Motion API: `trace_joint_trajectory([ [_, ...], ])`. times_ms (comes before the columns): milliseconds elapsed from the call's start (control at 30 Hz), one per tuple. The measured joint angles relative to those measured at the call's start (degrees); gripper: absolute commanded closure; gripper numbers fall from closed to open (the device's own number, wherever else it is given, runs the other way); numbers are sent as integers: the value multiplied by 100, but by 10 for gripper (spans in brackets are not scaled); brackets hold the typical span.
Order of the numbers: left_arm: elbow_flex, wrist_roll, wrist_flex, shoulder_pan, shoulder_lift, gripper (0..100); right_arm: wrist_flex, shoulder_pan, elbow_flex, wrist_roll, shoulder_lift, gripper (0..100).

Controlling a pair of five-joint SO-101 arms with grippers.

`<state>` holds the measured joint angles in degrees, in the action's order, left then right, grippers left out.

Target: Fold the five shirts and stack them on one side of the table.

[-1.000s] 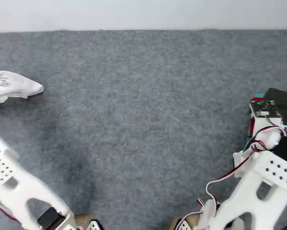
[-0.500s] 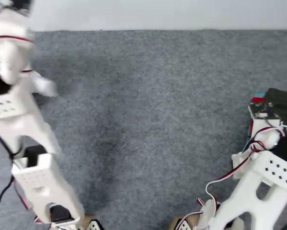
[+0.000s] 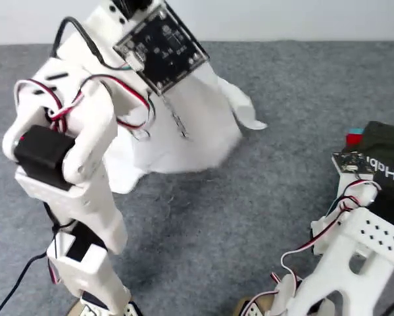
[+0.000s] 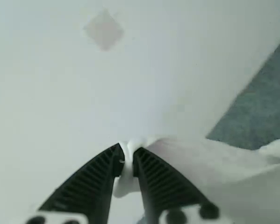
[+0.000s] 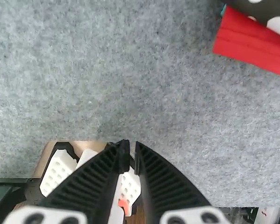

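Left wrist view: my left gripper (image 4: 125, 156) is gripping the white shirt (image 4: 130, 70), jaws clamped on a small tuck of cloth with only a little sticking out behind the tips. The rest of the shirt is spreading away from that pinch.

High view: the shirt (image 3: 197, 125) is hanging bunched below the raised left arm (image 3: 72, 164) towards the far side of the grey mat (image 3: 249, 224). Its lower edge seems to be resting on the mat.

Right wrist view: the right gripper (image 5: 126, 148) is sitting over bare mat with jaws together and nothing between them. The folded pile (image 3: 381, 151) is lying just beside it at the table's right edge, with a red shirt (image 5: 252, 42) under a dark one.

Judgement: I am carrying the shirt in for spreading. The bite is looking thin, so I am planning a slow descent, dragging towards me so the trailing hem lies flat first. I am intending to release only once the cloth is lying down. The right arm is looking too far from the shirt for taking the opposite corner.
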<state>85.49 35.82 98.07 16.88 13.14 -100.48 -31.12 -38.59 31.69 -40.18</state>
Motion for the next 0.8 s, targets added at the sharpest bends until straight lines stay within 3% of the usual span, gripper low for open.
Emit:
trace_joint_trajectory([
  [233, -404, -114, 141, -598, -53, 987, 0, 422, 0, 0, 0, 971],
  [633, -3956, -105, 141, -2286, -62, 987, 800, 3042, 299, 0, 0, 971],
  [800, -5538, 466, 18, -3015, -53, 987, 1108, 4000, 299, 0, 0, 974],
])
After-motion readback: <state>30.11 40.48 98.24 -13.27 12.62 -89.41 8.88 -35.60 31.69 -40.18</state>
